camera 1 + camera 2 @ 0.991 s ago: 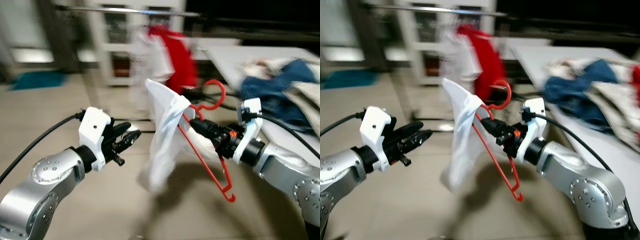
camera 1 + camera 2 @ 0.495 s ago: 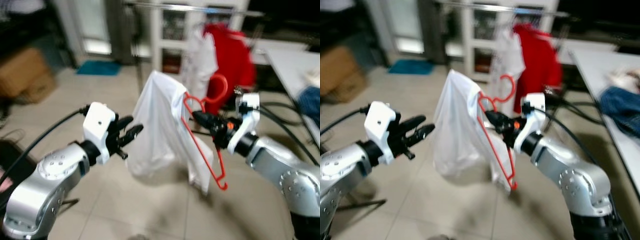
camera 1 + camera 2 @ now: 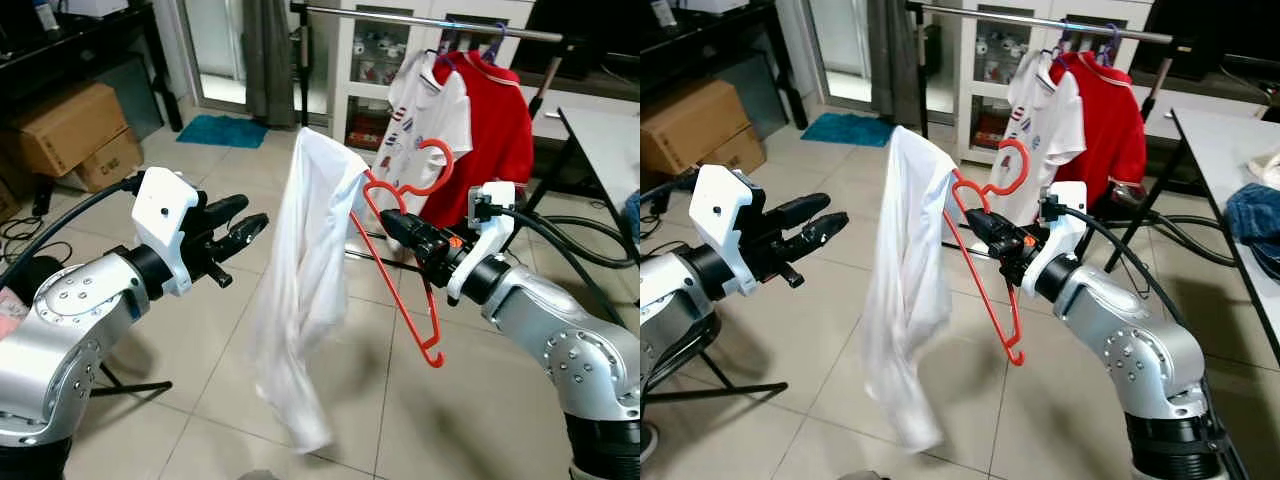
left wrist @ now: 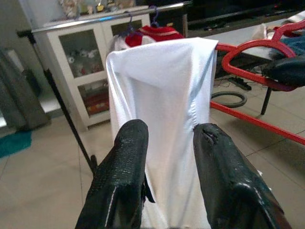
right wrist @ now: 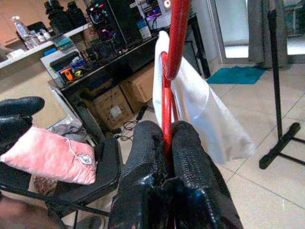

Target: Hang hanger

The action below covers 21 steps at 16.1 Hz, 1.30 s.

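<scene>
My right gripper (image 3: 392,226) is shut on a red hanger (image 3: 412,288) just below its hook, holding it up in mid-air. A white shirt (image 3: 300,300) drapes from one shoulder of the hanger and hangs down loose. In the right wrist view the red hanger (image 5: 172,57) runs up between the shut fingers (image 5: 186,162). My left gripper (image 3: 245,222) is open, left of the shirt and apart from it; in the left wrist view its fingers (image 4: 127,157) face the white shirt (image 4: 162,105). A metal clothes rail (image 3: 430,22) stands behind.
A white printed shirt (image 3: 432,110) and a red shirt (image 3: 500,110) hang on the rail. Cardboard boxes (image 3: 70,130) sit at the left, a white table (image 3: 1240,160) with clothes at the right, cables on the tile floor, and a chair with a pink cushion (image 5: 52,155).
The view has swung left and sharpened, bringing the boxes into sight. The shirt has swung and now hangs longer from the hanger. Both grippers keep their states.
</scene>
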{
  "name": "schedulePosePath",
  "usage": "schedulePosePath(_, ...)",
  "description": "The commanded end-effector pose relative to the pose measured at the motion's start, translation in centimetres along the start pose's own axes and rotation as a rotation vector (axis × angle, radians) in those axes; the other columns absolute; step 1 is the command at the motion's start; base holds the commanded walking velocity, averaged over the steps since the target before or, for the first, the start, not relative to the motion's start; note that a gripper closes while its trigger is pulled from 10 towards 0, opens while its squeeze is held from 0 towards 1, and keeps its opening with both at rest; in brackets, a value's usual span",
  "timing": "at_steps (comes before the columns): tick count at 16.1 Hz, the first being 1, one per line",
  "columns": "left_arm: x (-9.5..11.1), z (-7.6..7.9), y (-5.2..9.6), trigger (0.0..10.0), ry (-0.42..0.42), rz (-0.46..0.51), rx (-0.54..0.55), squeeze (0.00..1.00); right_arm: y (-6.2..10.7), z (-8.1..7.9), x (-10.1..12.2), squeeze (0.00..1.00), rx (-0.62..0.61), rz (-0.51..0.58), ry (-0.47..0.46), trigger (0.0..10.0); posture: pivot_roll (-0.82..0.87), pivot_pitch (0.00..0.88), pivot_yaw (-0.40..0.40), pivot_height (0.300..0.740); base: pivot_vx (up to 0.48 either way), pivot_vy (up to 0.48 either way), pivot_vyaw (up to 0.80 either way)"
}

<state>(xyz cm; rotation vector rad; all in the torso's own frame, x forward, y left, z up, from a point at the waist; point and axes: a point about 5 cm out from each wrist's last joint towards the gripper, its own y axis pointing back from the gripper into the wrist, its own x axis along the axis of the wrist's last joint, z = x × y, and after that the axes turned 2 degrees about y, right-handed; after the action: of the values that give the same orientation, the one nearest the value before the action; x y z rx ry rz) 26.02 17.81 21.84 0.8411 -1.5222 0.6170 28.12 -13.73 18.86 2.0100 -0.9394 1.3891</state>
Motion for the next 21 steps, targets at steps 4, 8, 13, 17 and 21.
schedulePosePath(4, -1.3, 0.0, -0.6, 10.0, 0.038, -0.063, 0.037, 0.0, -0.2, 0.0, 1.8, 0.0, 0.004, 0.082, 0.022, 10.0, 0.09, 0.0, -0.02, 0.74, 0.0, 0.0, 0.0)
schedulePosePath(8, -3.4, 0.9, -2.3, 10.0, 0.05, -0.096, 0.029, 1.0, -0.5, -0.5, 2.4, 0.0, 0.023, 0.078, 0.007, 10.0, 0.08, 0.0, -0.034, 0.74, 0.0, 0.0, 0.0)
schedulePosePath(13, -1.9, 1.2, -5.5, 10.0, 0.014, 0.035, 0.026, 1.0, -1.2, -1.1, 2.2, 0.0, 0.043, 0.056, 0.019, 10.0, 0.07, 0.0, -0.046, 0.74, 0.0, 0.0, 0.0)
schedulePosePath(17, -3.6, 0.9, -7.3, 10.0, 0.019, -0.01, 0.01, 0.0, -1.7, -1.8, 2.3, 0.0, 0.066, 0.085, -0.011, 10.0, 0.07, 0.0, -0.035, 0.74, 0.0, 0.0, 0.0)
schedulePosePath(21, -5.0, 1.9, -9.4, 7.1, 0.081, -0.02, -0.089, 0.0, -2.0, -2.8, 2.8, 0.0, 0.117, 0.116, -0.026, 10.0, 0.05, 0.0, -0.015, 0.74, 0.0, 0.0, 0.0)
